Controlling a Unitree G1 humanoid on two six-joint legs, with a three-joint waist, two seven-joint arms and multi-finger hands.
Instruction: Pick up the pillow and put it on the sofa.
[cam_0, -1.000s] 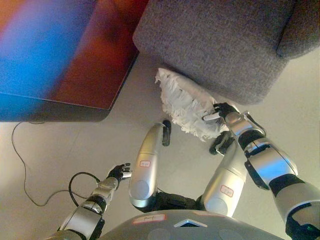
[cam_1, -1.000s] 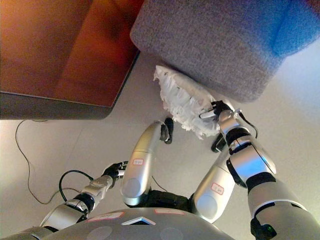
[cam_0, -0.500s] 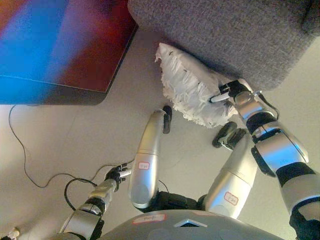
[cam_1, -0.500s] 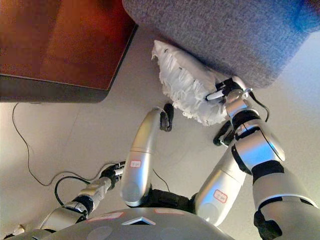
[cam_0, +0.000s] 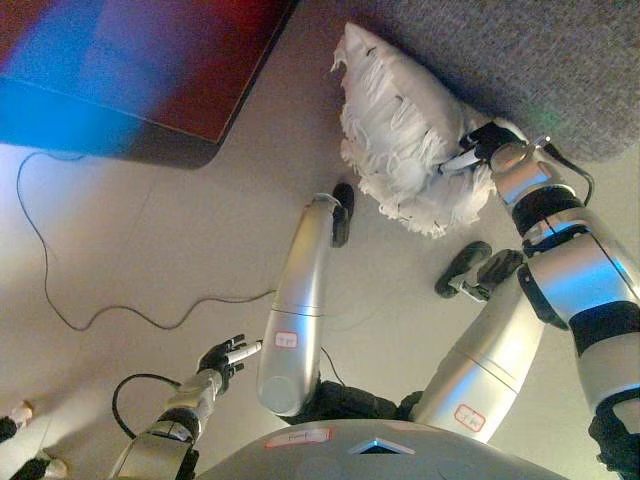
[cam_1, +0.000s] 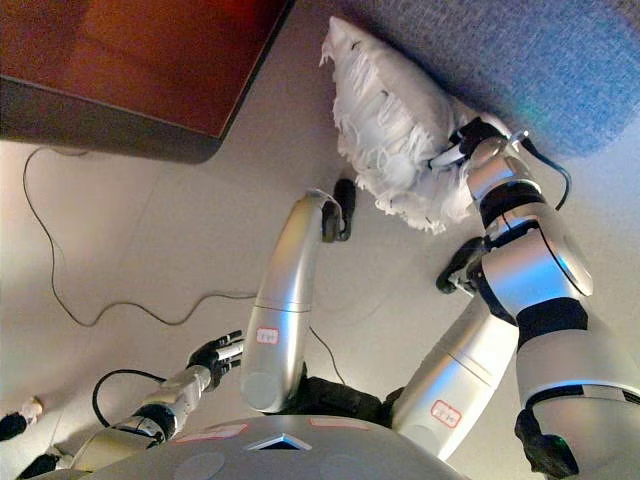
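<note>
I see the left hand (cam_0: 222, 356) low beside the body, fingers loose, holding nothing, much as before. A thin cable (cam_0: 120, 316) trails across the floor (cam_0: 150, 230). The white fringed pillow (cam_0: 405, 160) now sits lower against the grey sofa (cam_0: 560, 60); the right hand (cam_0: 482, 145) still grips its right edge.

- Legible text, numbers, signs: none in either view.
- Pillow (cam_0: 405, 160): plain white, no print or tag showing.
- Sofa (cam_0: 520, 60): grey fabric, unmarked.
- Table (cam_1: 130, 70): dark red-brown top, unmarked.
- Floor (cam_0: 150, 250): no markings or signs.
</note>
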